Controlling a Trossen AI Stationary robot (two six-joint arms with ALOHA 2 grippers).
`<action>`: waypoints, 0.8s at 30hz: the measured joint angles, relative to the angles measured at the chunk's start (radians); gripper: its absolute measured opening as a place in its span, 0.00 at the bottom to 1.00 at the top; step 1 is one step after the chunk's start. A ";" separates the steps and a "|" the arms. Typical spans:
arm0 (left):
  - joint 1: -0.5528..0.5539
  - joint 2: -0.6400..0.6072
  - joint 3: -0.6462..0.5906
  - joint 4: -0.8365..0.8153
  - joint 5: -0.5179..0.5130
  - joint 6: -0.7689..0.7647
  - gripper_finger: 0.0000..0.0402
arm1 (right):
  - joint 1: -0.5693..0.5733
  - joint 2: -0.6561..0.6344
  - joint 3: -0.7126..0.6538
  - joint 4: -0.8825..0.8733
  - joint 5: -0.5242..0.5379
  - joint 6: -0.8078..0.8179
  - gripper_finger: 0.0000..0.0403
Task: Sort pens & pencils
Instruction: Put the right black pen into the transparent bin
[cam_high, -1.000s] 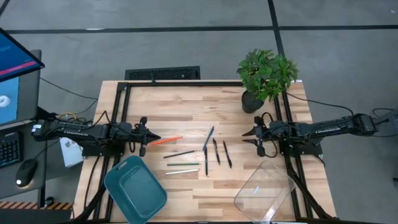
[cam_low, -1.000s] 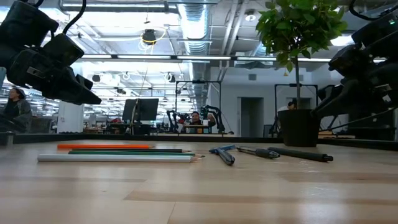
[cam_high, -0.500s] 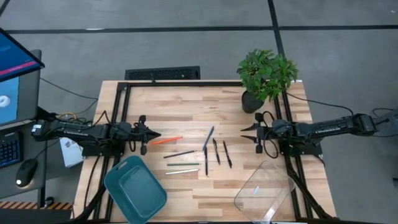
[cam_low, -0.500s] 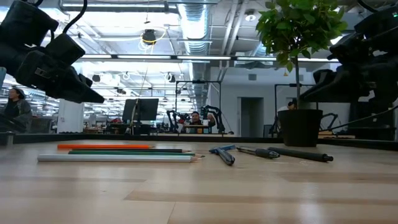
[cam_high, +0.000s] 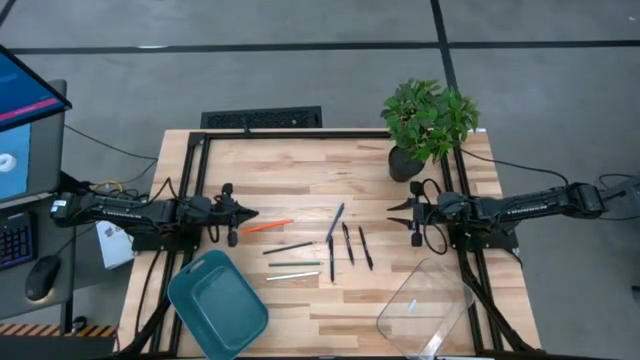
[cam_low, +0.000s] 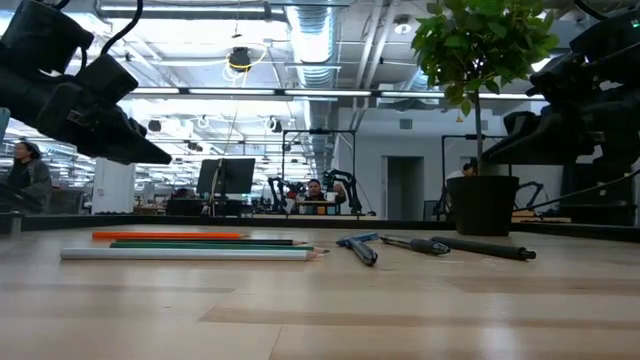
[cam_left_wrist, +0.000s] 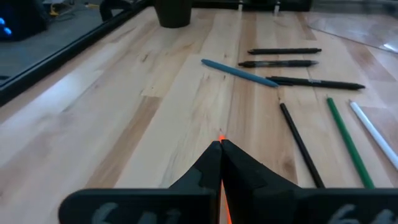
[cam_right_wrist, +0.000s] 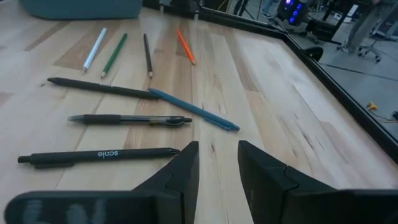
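Left gripper (cam_high: 243, 214) is squeezed shut, with its tips pressed together and nothing caught between them. It hangs just above the near end of the orange pencil (cam_high: 268, 226). That pencil lies almost straight along the table's width, pointing from the left gripper toward the middle. Next come the dark pencil (cam_high: 288, 247), the green pencil (cam_high: 294, 264) and the pale pencil (cam_high: 293, 275), side by side, all lying nearly the same way as the orange one.

Past them are the pens. The bluish pen (cam_high: 335, 222) and a long black pen (cam_high: 332, 260) run the other way, from the table's far edge toward its near edge. Two more black pens (cam_high: 348, 243) and (cam_high: 366, 248) lie beside them, pointing the same way.

Right gripper (cam_high: 412, 220) floats on the far side of the pens with its fingers apart and nothing in them.

A teal tray (cam_high: 218, 305) sits at the front left and a clear tray (cam_high: 425, 308) at the front right. Both show nothing inside.

Since a moment ago, the left gripper has slid a little away from the orange pencil. The right one has risen a little and turned.
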 joint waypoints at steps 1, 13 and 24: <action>0.000 0.000 0.000 0.006 -0.009 -0.008 0.00 | 0.000 0.000 0.000 0.000 0.000 0.000 0.33; 0.000 -0.001 0.042 0.035 -0.052 -0.042 0.00 | -0.034 0.000 0.000 0.138 0.000 0.008 0.33; 0.000 0.001 0.144 -0.035 0.004 -0.056 0.00 | -0.055 0.000 0.110 0.132 -0.007 0.027 0.33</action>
